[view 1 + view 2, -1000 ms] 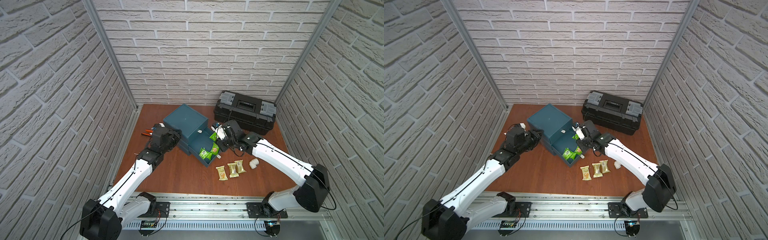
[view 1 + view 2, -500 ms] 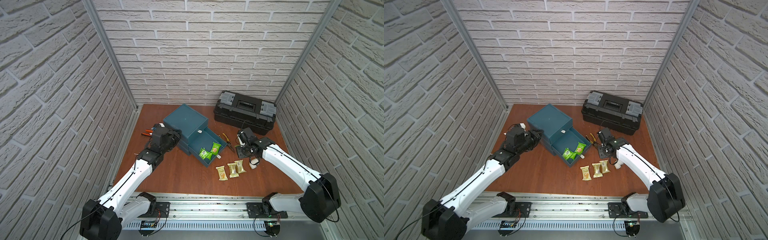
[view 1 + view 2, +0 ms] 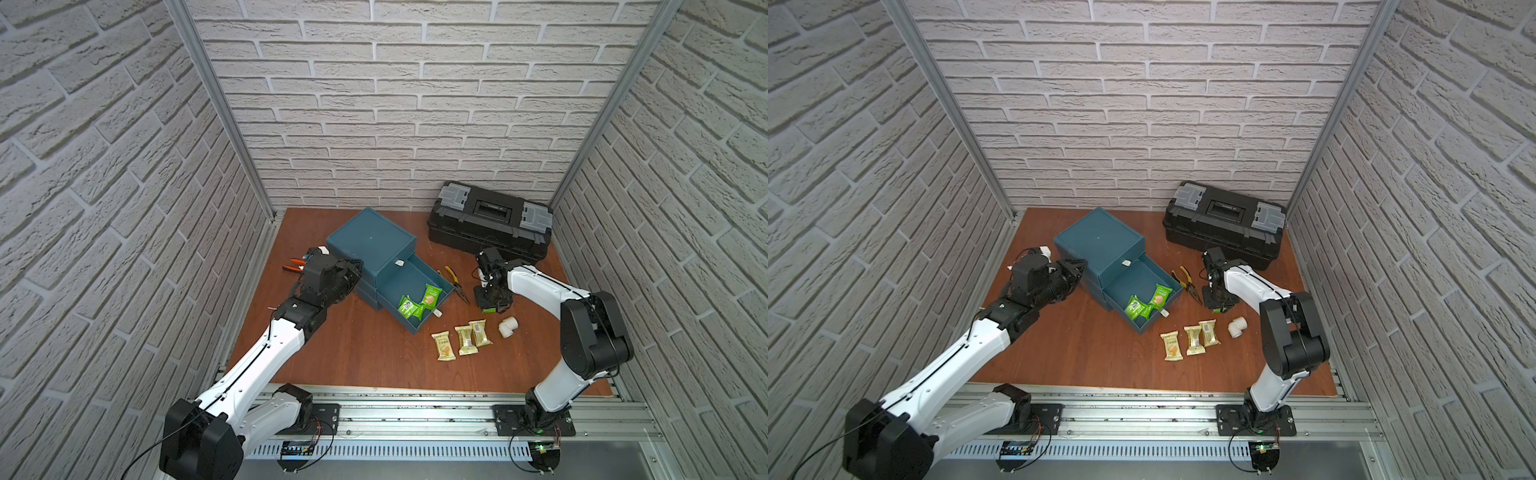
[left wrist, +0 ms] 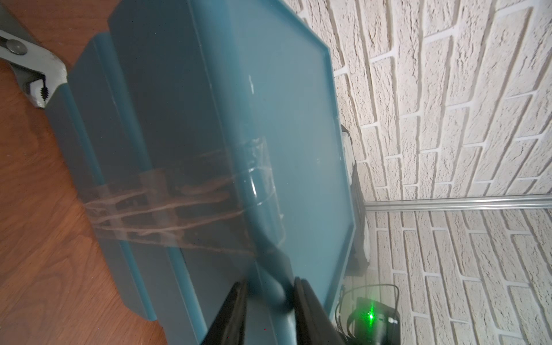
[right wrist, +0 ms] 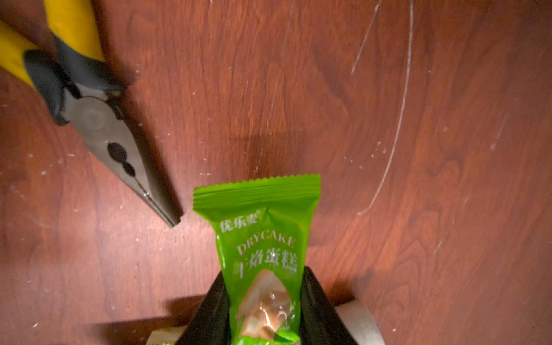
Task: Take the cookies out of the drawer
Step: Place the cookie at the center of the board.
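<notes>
While three gold cookies [image 3: 461, 340] lie out on the bench [image 3: 365, 357] | green cookies [image 3: 408, 306] sit in drawer [image 3: 409, 276] | right end effector [image 5: 264, 271] pinches one green packet [image 5: 260, 233]: likely light, crinkly, slippery, best gripped mid-body | left end effector [image 4: 270, 288] clamps cabinet [image 4: 283, 134]

We find the widest free room on the bare front of the table [image 3: 365, 357], between the open drawer [image 3: 399, 320] and the near rail. The drawer is open from above, with only a few green packets [image 3: 409, 306] lying inside. Beside it the passage narrows: the yellow-handled pliers [image 3: 455, 283] lie just by its wall, and the right gripper [image 3: 491, 305], clamped on one green packet [image 5: 263, 239], fills the gap between the pliers and the pipe elbow [image 3: 508, 327]. Three gold packets [image 3: 461, 340] take up the spot near the drawer's front corner. The toolbox [image 3: 490, 220] closes off the back. The left gripper [image 3: 352, 269], pinching the cabinet [image 3: 370, 245] at a corner, bars that side.
</notes>
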### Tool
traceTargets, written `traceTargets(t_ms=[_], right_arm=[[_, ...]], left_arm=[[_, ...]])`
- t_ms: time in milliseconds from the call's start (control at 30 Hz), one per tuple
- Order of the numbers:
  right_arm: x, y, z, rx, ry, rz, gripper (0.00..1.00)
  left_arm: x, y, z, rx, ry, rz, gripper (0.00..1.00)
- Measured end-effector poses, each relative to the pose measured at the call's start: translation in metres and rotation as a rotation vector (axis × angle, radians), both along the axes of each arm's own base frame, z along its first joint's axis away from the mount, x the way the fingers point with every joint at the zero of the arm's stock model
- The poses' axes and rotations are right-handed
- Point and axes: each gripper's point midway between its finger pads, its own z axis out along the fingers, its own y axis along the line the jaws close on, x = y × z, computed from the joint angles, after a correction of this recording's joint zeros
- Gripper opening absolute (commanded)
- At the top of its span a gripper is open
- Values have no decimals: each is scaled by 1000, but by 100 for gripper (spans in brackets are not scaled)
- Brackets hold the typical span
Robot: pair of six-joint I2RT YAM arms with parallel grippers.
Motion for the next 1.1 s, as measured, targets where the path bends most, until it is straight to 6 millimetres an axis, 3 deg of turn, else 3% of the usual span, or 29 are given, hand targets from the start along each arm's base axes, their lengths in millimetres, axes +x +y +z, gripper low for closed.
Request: traceTargets(t_ms=[200,467,567,733,833,933,1100], right_arm=[[-1,0,-16,-4,44,5,48],[-2,-1,-8,-5,36,22,73],[0,-1,14,0,-3,38,80],[13,13,83,62,-168,91,79],[17,42,129,170,-288,181,77],[6,85,157,302,-340,308,76],[-24,161,164,471,-285,522,75]], left_arm=[[0,0,0,0,0,0,31],[0,0,0,2,0,0,35],[0,0,-2,5,4,-1,38],[-1,1,-3,12,8,-2,41],[-1,1,-4,14,9,-2,42],[-1,1,-4,16,12,-2,45],[-1,1,-6,21,14,-7,47]])
